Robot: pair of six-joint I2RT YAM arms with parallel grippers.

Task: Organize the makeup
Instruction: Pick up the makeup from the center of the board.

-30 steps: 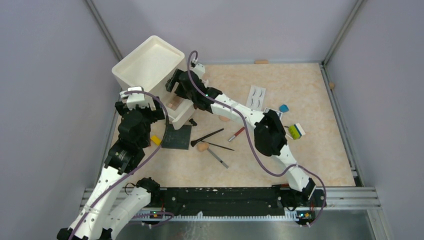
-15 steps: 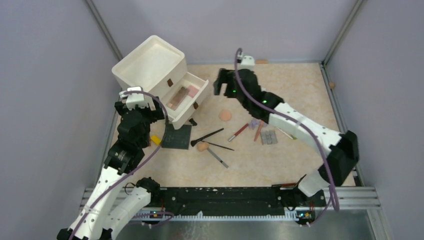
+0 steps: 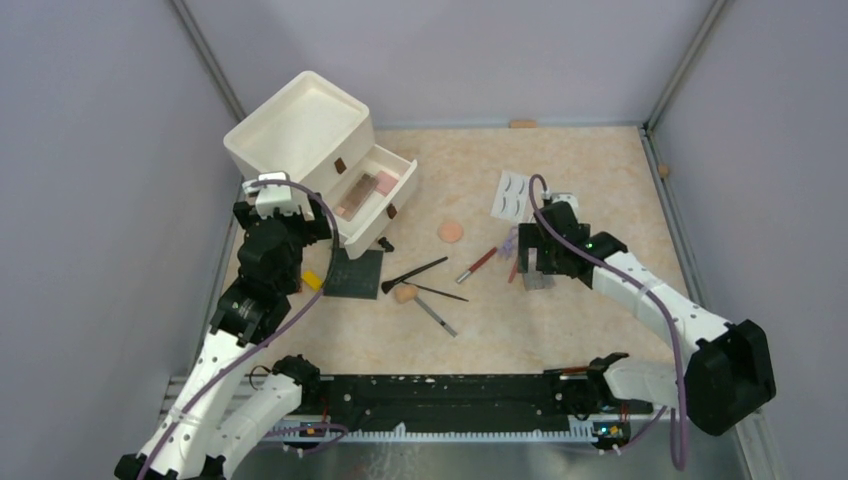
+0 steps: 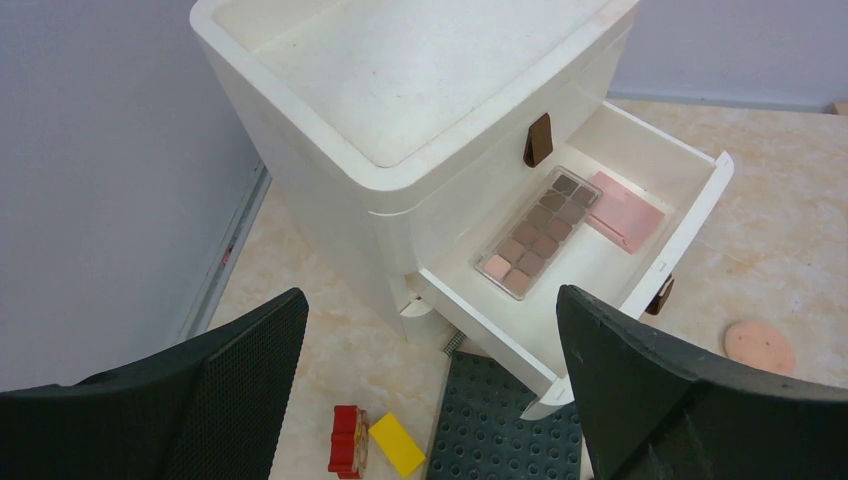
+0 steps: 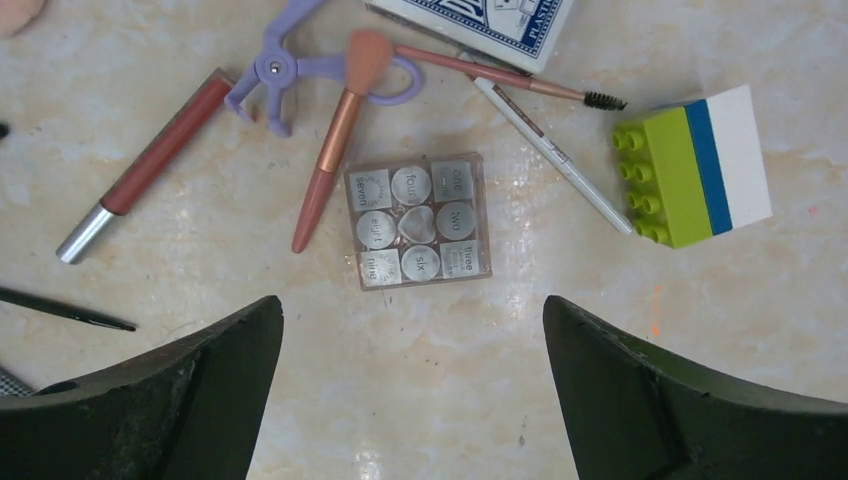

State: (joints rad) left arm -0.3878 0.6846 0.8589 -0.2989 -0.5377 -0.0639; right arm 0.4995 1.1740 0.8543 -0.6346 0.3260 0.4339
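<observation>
Right arm relocated from the drawer front, via the back of the tabletop point(image 3: 600, 180), to a position over the right-hand cluster; left arm unchanged. Right hand point(image 5: 410, 340): released, fingers spread wide, nothing between them, hovering above a clear nine-pan case point(image 5: 416, 222) that lies flat on the tabletop. Left hand point(image 4: 430, 340): likewise released and empty, facing the white drawer unit point(image 3: 300, 125) at back left. Drawer point(image 4: 690, 215): pulled out, containing a brown palette point(image 4: 535, 235) and, just beside it, a pink compact point(image 4: 625, 210). Makeup loose on the tabletop: rose-handled brush point(image 5: 335, 150), its head overlapping a lilac eyelash curler point(image 5: 275, 75); red-brown tube point(image 5: 150, 165) with a silver cap, left of the brush; spoolie wand point(image 5: 520, 85) and white pencil point(image 5: 555, 155), crossing near their upper ends; false-eyelash card point(image 3: 513, 194), further back; round peach puff point(image 3: 451, 231), between the drawer and the cluster; dark brush point(image 3: 415, 272), thin dark pencil point(image 3: 440, 293) and grey-handled tool point(image 3: 437, 316), grouped near the centre with a small peach sponge point(image 3: 404, 293). Other items: blue patterned box point(image 5: 480, 15), possibly a card pack, only partly in the wrist view; green, blue and white brick point(image 5: 695, 165), right of the pencil; dark studded plate point(image 4: 510, 420), in front of the drawer; red brick point(image 4: 346, 450) touching yellow brick point(image 4: 397, 445), left of the plate
</observation>
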